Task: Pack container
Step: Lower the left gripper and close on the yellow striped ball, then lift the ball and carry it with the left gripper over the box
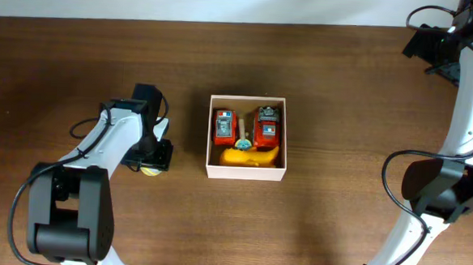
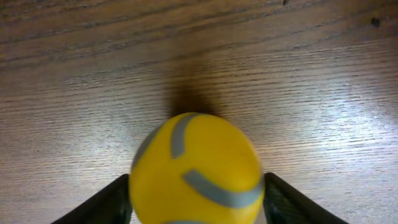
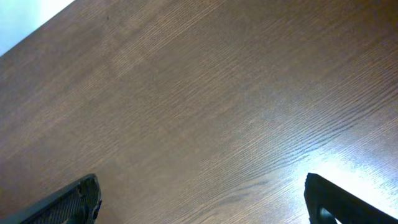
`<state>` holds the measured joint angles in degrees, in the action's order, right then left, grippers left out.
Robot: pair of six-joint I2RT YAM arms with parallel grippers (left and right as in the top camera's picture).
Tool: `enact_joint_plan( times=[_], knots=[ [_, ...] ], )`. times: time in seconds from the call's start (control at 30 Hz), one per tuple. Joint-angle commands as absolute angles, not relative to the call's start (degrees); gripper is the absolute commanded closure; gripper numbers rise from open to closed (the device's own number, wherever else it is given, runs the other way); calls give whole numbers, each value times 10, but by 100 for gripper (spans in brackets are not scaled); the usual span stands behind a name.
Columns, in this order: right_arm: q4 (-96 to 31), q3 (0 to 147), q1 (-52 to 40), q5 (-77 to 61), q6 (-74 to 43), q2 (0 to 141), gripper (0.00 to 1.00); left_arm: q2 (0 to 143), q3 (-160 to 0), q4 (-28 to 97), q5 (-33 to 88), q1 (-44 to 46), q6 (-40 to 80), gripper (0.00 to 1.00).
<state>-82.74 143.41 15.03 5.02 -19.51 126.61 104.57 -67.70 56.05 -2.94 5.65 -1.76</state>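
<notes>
A yellow ball with grey stripes (image 2: 196,171) rests on the wooden table, and my left gripper (image 2: 196,190) is closing on it, one black finger (image 2: 112,199) at each side. From overhead, only a sliver of the ball (image 1: 148,172) shows under the left gripper (image 1: 156,156), a short way left of the container (image 1: 246,173). The container is a white-walled square box at the table's middle. It holds two red toy cars (image 1: 224,126) and a yellow toy (image 1: 251,157). My right gripper (image 3: 202,199) hangs open over bare wood at the far right back (image 1: 423,46).
The right arm's base and cables (image 1: 436,188) stand at the right edge. The left arm's base (image 1: 66,209) stands at the lower left. A pale wall strip (image 1: 187,0) runs along the table's far edge.
</notes>
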Motion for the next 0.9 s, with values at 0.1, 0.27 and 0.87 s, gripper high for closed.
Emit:
enact_joint_plan(
  times=[0.1,0.27,0.87],
  knots=[
    [-827,1433,150,51,-200,1267,1,1050,-672,559,-7,55,-22,46],
    [-827,1433,150,51,-200,1267,1,1050,-672,559,7,55,-17,55],
    [-827,1433,150,51,-200,1267,1,1050,-867,713,7,63,-13,57]
  ],
)
